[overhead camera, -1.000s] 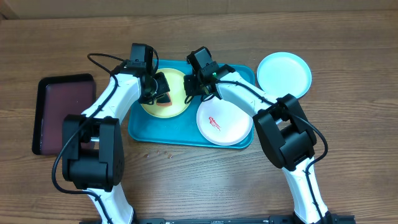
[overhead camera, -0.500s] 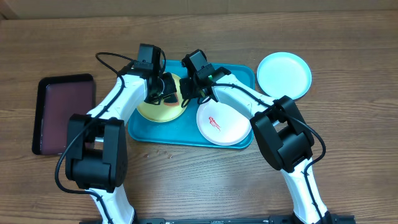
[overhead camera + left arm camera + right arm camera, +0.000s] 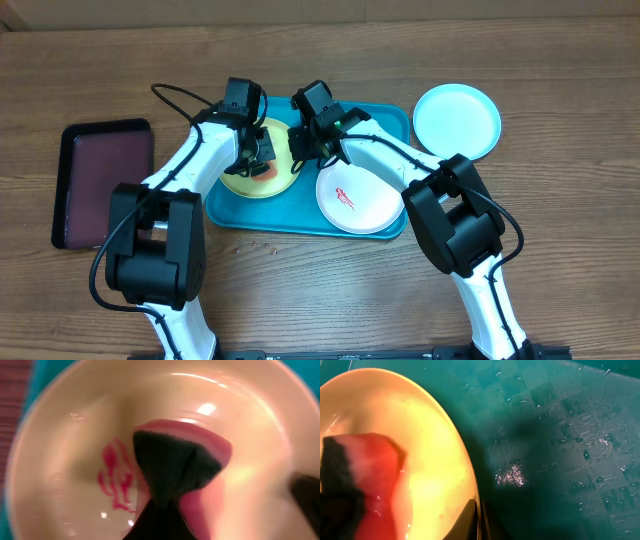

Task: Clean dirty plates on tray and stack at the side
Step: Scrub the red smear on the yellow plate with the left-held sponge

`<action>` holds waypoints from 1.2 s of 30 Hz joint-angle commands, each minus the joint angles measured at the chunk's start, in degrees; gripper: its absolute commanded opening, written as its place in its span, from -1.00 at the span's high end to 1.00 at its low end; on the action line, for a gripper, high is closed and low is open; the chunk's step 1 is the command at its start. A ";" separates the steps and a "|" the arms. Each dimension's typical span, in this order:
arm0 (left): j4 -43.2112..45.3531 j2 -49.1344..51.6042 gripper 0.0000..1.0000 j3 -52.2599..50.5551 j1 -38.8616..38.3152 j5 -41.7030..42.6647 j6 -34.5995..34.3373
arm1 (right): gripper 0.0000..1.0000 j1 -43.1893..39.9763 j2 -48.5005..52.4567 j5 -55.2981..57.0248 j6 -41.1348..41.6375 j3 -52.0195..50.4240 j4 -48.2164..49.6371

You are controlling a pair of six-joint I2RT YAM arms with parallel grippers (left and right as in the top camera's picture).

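— While the left tool grips the sponge on the yellow-green plate, what's the right tool doing?
— Pinching that plate's rim; it lies at the left end of the tray, with the white plate beside it.

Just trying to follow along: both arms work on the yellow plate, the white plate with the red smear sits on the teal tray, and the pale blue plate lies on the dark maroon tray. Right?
Not quite. The overhead view shows the pale blue plate on the wooden table, right of the teal tray, not on the dark maroon tray. The rest is right.
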 commanded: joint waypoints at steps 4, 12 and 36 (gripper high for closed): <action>-2.34 0.50 0.91 -0.68 2.10 -9.44 4.15 | 0.92 0.59 1.07 0.28 -0.81 -0.70 -1.64; -2.56 0.50 0.92 2.51 4.42 -5.62 4.13 | 0.92 0.57 1.07 0.28 -0.81 -0.68 -0.74; 1.90 6.64 0.92 1.73 -0.17 9.94 2.40 | 0.91 0.57 1.07 0.26 -0.83 -0.68 -0.20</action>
